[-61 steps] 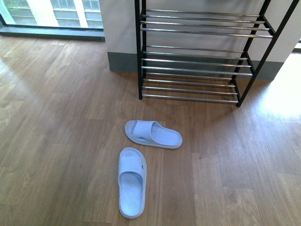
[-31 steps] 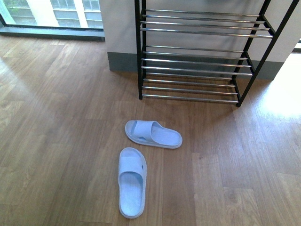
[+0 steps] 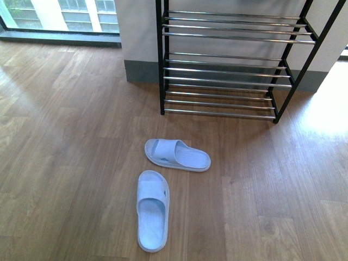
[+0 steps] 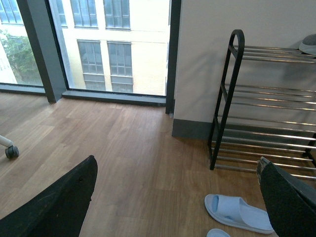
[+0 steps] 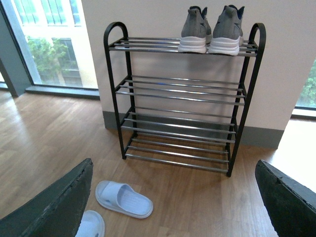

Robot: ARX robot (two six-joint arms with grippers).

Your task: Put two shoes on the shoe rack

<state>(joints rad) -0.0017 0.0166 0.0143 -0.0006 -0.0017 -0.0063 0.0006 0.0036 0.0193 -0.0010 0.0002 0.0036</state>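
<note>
Shoe rack (image 3: 161, 65). Stands upright on the wooden floor (image 3: 65, 136), back against the white wall (image 5: 163, 19). Black metal uprights, shelves of parallel chrome bars. Shows four tiers in the right wrist view.

Grey sneakers (image 5: 194, 29). Sit side by side on the top tier, heels toward the right wrist camera, white soles on the bars. Grey shape (image 4: 310, 44) at the edge of the left wrist view, on the same tier: probably part of one sneaker, but cut off by the frame.

Far slide (image 3: 177, 155). Pale blue, ribbed. Lies flat on the floor in front of the rack, well apart from the lowest tier. Set crosswise, toe toward the robot's left.

Near slide (image 3: 152, 209). Same colour. Lies flat, closer to the robot, toe pointing toward the rack and just beside the far slide.

Left gripper (image 4: 176, 165). Jaws spread wide, nothing between them. Hangs above the floor, facing the window (image 4: 98, 44) and the rack's left end. Small caster wheel (image 4: 10, 151) on the floor at the frame edge.

Right gripper (image 5: 174, 167). Jaws spread wide, nothing held. Hangs above the floor, facing the rack square on, both slides below and in front.
</note>
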